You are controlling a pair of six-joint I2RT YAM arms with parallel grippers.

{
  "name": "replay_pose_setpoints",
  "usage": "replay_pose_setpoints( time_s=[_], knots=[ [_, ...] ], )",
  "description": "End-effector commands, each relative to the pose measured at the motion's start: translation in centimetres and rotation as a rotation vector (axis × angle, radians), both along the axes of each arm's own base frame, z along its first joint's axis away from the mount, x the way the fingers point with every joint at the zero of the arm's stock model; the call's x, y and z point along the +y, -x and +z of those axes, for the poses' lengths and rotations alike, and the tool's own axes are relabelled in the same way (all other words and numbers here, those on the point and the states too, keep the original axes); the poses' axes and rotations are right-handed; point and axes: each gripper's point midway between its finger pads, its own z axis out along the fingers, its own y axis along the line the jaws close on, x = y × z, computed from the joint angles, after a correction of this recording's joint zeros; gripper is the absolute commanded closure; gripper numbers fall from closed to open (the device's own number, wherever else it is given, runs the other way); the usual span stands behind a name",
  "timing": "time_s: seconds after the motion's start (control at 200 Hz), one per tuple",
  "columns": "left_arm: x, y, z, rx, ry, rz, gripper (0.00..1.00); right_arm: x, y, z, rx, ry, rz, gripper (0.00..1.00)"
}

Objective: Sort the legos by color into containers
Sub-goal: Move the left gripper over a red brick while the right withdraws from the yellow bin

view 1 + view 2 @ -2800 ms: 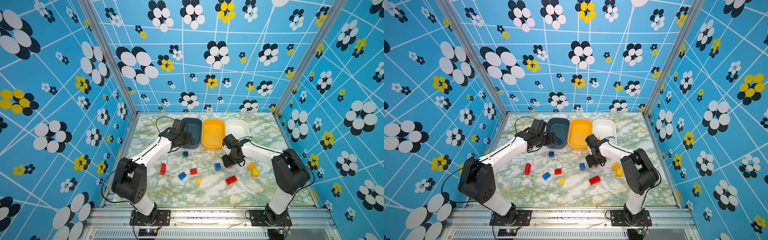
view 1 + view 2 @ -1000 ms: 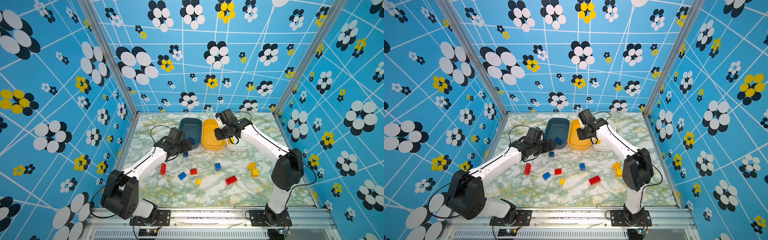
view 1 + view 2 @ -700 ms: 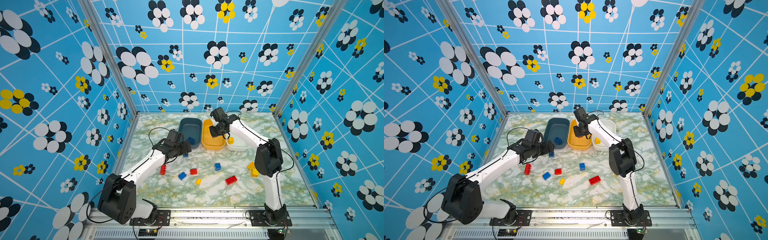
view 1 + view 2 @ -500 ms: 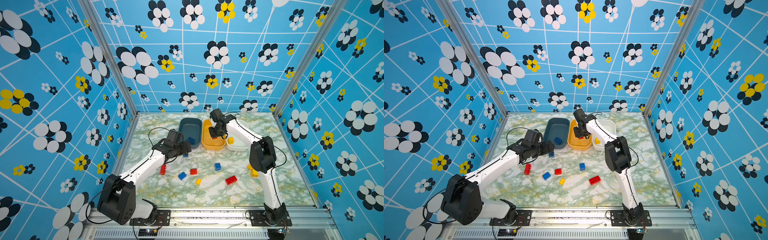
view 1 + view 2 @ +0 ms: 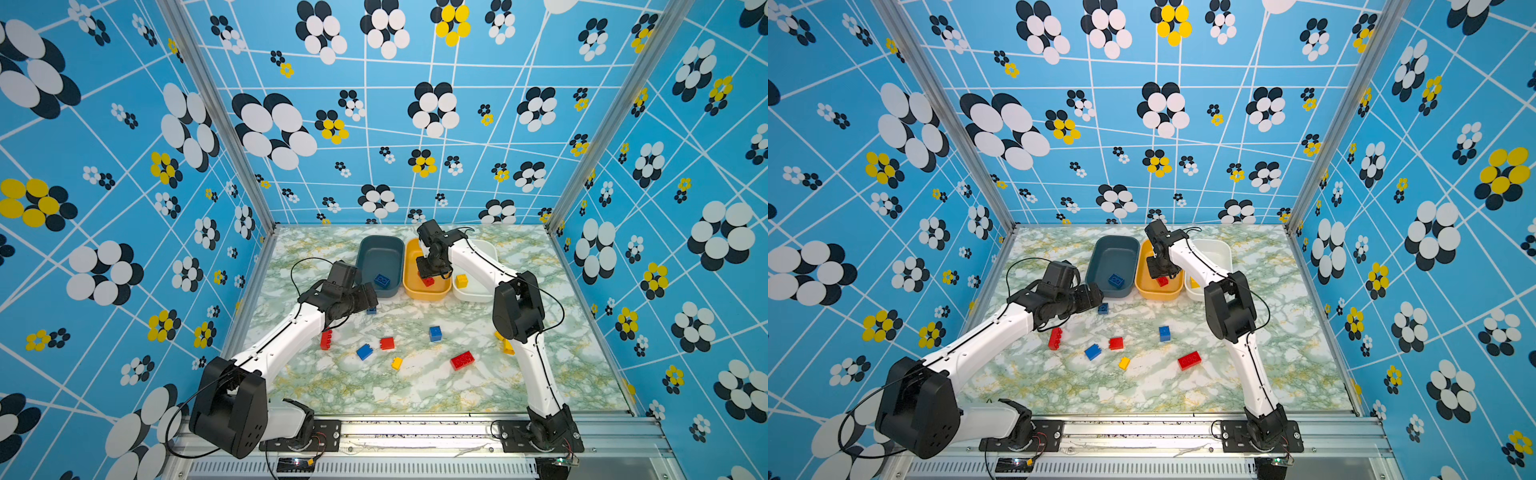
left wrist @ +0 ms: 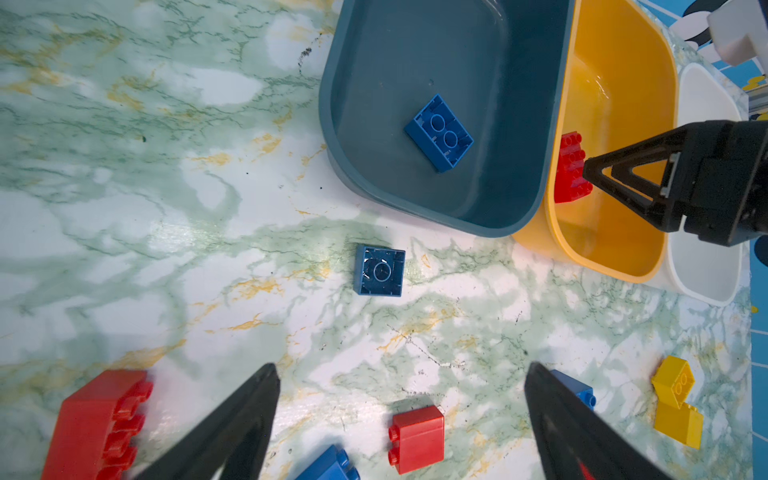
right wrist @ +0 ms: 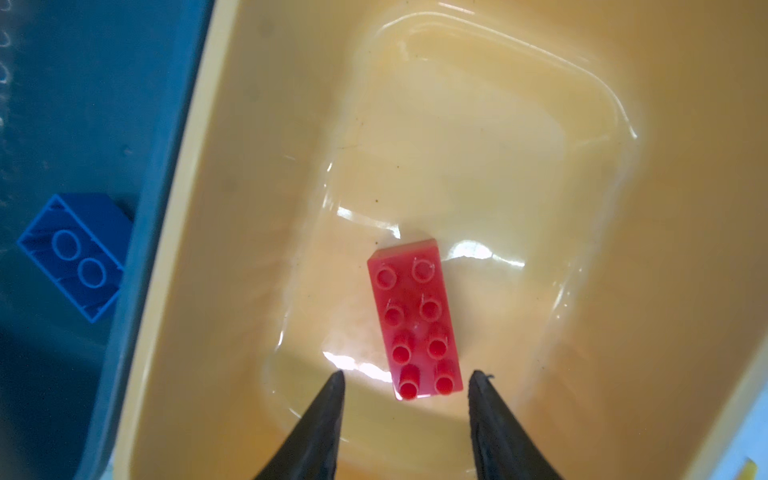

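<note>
My right gripper (image 7: 405, 378) hangs open inside the orange-yellow container (image 7: 623, 291). A long red lego (image 7: 415, 318) sits free in it just beyond the fingertips, touched by neither; in a top view the red lego (image 5: 428, 281) shows under the gripper (image 5: 432, 272). My left gripper (image 6: 401, 368) stands wide open and empty above the table. A small blue lego (image 6: 380, 270) lies ahead of it, in front of the teal container (image 5: 365, 245), which holds a blue lego (image 5: 381, 281). The white container (image 5: 486, 249) holds a yellow lego (image 5: 461, 281).
Loose legos lie mid-table: red (image 5: 326, 340), blue (image 5: 364, 351), red (image 5: 387, 343), yellow (image 5: 396, 363), blue (image 5: 434, 333), red (image 5: 462, 360). Yellow ones (image 5: 505, 345) sit partly behind the right arm. Patterned walls close in three sides.
My right gripper swung over the orange-yellow container, lowered into it and opened, letting go of the red lego. The left gripper drew back from the teal container and is still moving.
</note>
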Motion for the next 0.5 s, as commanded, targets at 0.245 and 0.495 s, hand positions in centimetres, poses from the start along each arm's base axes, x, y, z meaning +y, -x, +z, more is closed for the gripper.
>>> replay_pose_setpoints(
  time_s=[0.245,0.495],
  knots=[
    [2.4,1.1,-0.3,0.035,-0.063,0.03,0.06,-0.2,0.7,2.4,-0.017,-0.033,-0.015,0.44],
    [4.4,3.0,-1.1,0.112,-0.142,0.024,0.07,-0.4,2.6,5.5,-0.045,-0.104,-0.025,0.33]
  ],
)
